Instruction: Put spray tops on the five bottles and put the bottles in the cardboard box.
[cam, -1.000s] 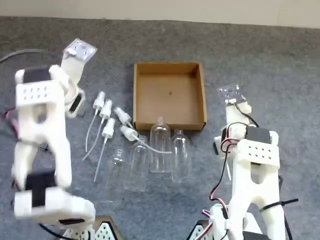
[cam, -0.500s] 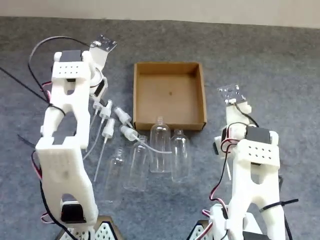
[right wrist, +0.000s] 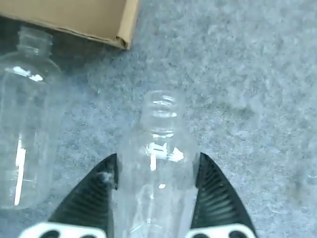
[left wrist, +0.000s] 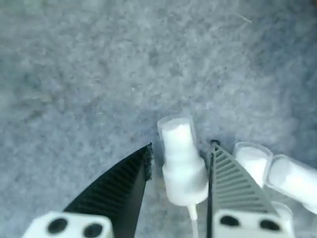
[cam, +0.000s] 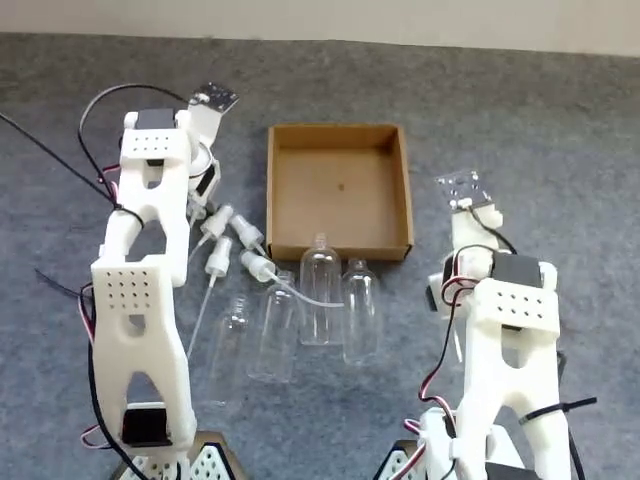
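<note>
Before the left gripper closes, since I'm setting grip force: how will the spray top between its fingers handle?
The spray top looks like small plastic, so probably light and stiff. Its rounded body lies sideways, so it may roll or squirt out of the left gripper. Its thin tube likely flexes and trails.
</note>
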`<control>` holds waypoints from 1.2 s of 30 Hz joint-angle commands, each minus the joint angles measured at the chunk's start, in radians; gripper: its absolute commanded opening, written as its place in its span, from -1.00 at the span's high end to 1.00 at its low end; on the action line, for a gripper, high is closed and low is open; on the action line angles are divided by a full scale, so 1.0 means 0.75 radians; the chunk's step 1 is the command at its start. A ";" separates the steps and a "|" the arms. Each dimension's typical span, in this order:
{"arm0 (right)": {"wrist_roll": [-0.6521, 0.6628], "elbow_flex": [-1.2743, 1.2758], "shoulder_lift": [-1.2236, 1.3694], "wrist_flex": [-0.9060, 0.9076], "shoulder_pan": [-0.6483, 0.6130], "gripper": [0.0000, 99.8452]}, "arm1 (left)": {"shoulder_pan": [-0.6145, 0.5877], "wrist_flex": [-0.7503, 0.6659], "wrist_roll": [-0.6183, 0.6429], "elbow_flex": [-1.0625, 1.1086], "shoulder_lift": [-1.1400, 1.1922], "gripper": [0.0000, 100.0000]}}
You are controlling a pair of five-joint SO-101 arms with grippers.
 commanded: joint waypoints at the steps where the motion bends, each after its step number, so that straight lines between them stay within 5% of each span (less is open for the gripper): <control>1: 0.084 -0.013 -0.052 0.021 -0.015 0.99 | -0.019 -0.025 0.012 -0.058 0.015 0.82; 8: 0.104 -0.017 -0.052 0.015 -0.015 0.99 | -0.083 0.000 0.155 -0.177 -0.048 0.91; 16: 0.090 -0.128 -0.054 -0.142 -0.132 0.99 | -0.097 0.423 0.166 -0.596 -0.324 0.92; 19: -0.051 -0.193 -0.111 -0.189 -0.251 0.99 | -0.103 0.444 0.239 -0.611 -0.500 0.92; 22: -0.219 -0.189 -0.261 -0.310 -0.384 0.99 | -0.101 0.444 0.329 -0.437 -0.723 0.92; 29: -0.258 0.228 -0.672 -0.703 -0.568 0.99 | 0.073 0.401 0.381 0.146 -1.458 0.91; 36: -0.452 0.494 -0.918 -0.811 -0.693 0.99 | 0.451 -0.106 0.677 0.474 -1.838 0.91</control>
